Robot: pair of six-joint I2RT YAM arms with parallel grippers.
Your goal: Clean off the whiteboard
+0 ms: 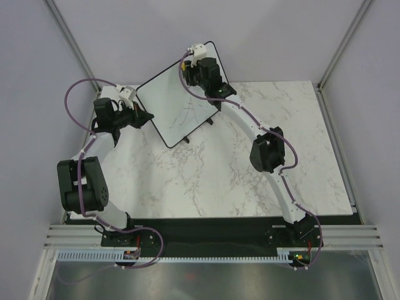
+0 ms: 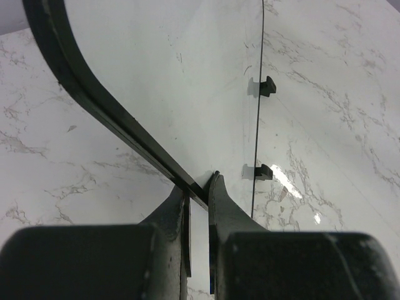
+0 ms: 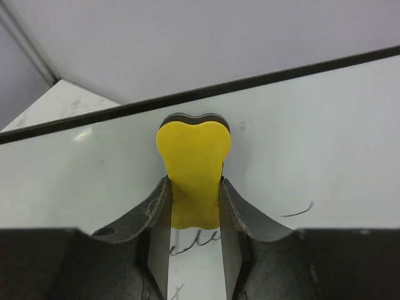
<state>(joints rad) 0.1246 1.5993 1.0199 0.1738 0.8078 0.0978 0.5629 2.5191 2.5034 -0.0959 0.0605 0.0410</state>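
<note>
One whiteboard (image 1: 172, 103) is seen tilted up over the marble table (image 1: 250, 181), its thin black rim (image 2: 94, 94) pinched between the narrowly set fingers of the left gripper (image 2: 197, 187), which is clamped on the board's nearest edge. Two small black feet (image 2: 267, 85) are shown on the edge to the right of that gripper's tips, close above the marble. Faint dark pen strokes (image 1: 187, 114) are spread over the glossy face, between the two grippers. A yellow eraser (image 3: 194, 156) is held at its waist by the right gripper (image 3: 195, 187), whose fingers are closed tight on it. Its dark pad is set against the board, just short of the rim ahead of the fingertips, and a few strokes are visible below and to the right of those fingers.
</note>
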